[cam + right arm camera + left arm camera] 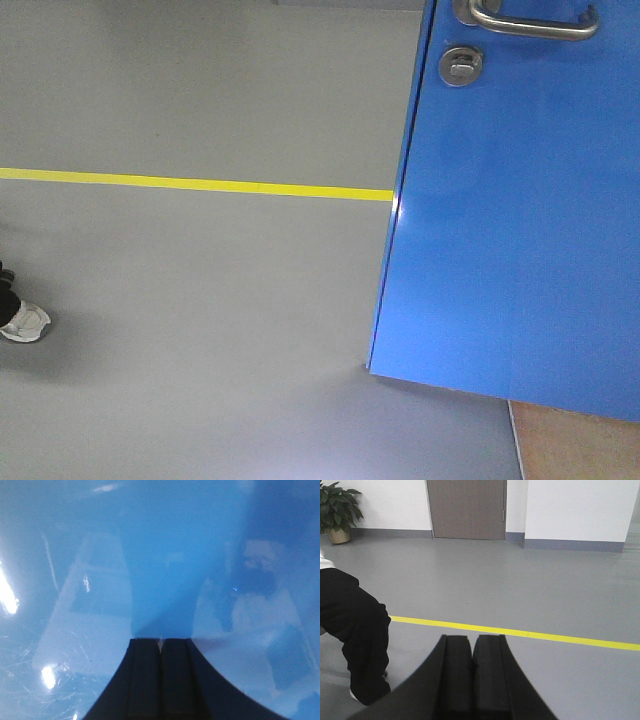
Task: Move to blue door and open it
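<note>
— Start at the hands; how do they stand?

— The right gripper [161, 641] has its black fingers [145, 680] pressed together with nothing between them; its tips sit right up against the tall glossy bright-blue door panel [165, 565], whether touching or just short I cannot tell; that panel fills the whole right wrist view, with pale reflections across it. The left gripper [472, 639] is likewise closed on nothing; it points out over open grey floor [520, 585].

— And the door itself?

— In the front view the blue door [520, 230] takes up the right side, its edge slanting down to the floor; the silver lever handle [535, 22] sits at the top, the round silver lock [460, 66] just below it.

— What lies around?

— A yellow floor line [200, 184] runs across to the door's edge; a person's white shoe [25, 322] shows at the left; the left wrist view shows black trousers [355, 630], a brown door [467, 509] in a white wall [575, 507], and a potted green plant [337, 510] in the corner.
</note>
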Robot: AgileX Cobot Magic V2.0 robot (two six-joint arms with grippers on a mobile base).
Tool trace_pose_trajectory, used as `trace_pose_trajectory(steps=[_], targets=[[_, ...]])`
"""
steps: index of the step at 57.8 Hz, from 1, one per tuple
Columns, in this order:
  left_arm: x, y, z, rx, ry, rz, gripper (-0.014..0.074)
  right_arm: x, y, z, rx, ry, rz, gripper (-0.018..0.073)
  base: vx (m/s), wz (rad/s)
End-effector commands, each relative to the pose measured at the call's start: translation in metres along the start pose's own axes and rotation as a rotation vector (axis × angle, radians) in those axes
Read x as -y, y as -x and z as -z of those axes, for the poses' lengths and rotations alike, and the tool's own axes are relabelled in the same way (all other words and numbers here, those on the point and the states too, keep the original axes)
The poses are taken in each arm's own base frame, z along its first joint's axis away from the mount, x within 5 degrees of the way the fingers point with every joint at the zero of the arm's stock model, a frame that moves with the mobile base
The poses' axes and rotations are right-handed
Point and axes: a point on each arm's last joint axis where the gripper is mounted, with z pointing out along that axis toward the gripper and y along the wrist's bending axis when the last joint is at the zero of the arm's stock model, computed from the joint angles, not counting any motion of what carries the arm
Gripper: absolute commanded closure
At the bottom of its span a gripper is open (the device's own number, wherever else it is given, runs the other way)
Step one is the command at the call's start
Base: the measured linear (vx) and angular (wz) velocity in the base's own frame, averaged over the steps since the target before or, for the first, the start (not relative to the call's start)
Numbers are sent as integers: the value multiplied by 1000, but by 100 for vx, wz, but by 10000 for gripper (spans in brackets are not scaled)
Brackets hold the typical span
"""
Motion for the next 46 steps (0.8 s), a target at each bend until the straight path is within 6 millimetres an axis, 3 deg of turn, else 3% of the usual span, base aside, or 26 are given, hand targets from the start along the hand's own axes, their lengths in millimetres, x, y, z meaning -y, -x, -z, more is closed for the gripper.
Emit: trace_pose_trajectory(steps=[1, 10, 16, 23, 30, 35, 46], targets=[[0, 17, 4, 120, -4, 10, 524, -28, 5, 15, 52, 81, 16, 548, 0, 0], [0, 17, 4, 120, -4, 10, 524, -33, 7, 20, 82, 82, 90, 548, 0, 0], [0, 17, 4, 120, -4, 10, 524, -42, 7, 37, 128, 38, 439, 548, 0, 0], [0, 17, 4, 120, -4, 10, 524, -45, -1, 76, 95, -91, 856, 548, 0, 0], [0, 17, 4, 120, -4, 10, 524, -31, -6, 115, 71, -241, 1136, 548, 0, 0], [0, 17, 4, 120, -4, 10, 524, -27, -11, 150, 116, -263, 1267, 548, 0, 0], [0, 17, 4, 120, -4, 10, 524, 18, -33, 226, 158, -267, 1405, 548, 0, 0]])
